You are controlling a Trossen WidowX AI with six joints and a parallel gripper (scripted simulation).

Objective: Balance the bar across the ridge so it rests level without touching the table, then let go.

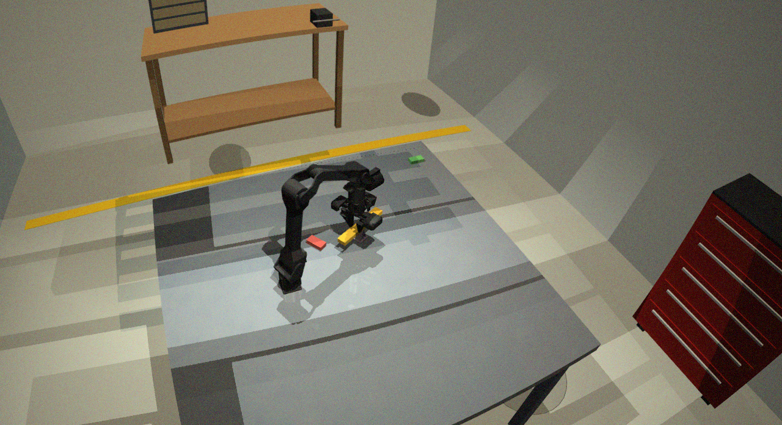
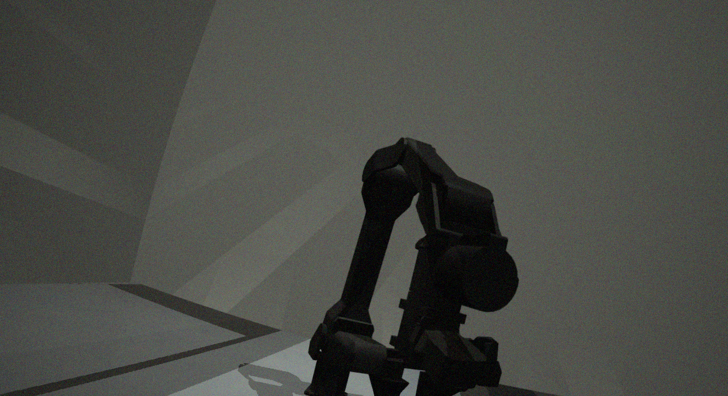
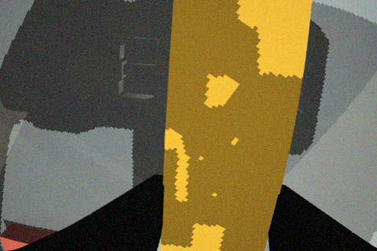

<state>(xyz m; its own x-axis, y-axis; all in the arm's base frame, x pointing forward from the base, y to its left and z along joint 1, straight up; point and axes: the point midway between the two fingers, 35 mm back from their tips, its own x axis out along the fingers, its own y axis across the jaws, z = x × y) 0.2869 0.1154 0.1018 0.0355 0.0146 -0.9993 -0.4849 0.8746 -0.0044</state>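
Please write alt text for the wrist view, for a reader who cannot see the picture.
A long yellow bar runs from top to bottom through the middle of the view, clamped by the pincer, whose two black fingers frame it at the lower edge. Behind it lies the grey table under dark shadow, and a sliver of a red block shows at the lower left.

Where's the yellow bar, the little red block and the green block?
yellow bar (image 3: 231,131): wrist view, middle of its top face.
red block (image 1: 316,242): top view, its top face.
green block (image 1: 416,159): top view, its top face.
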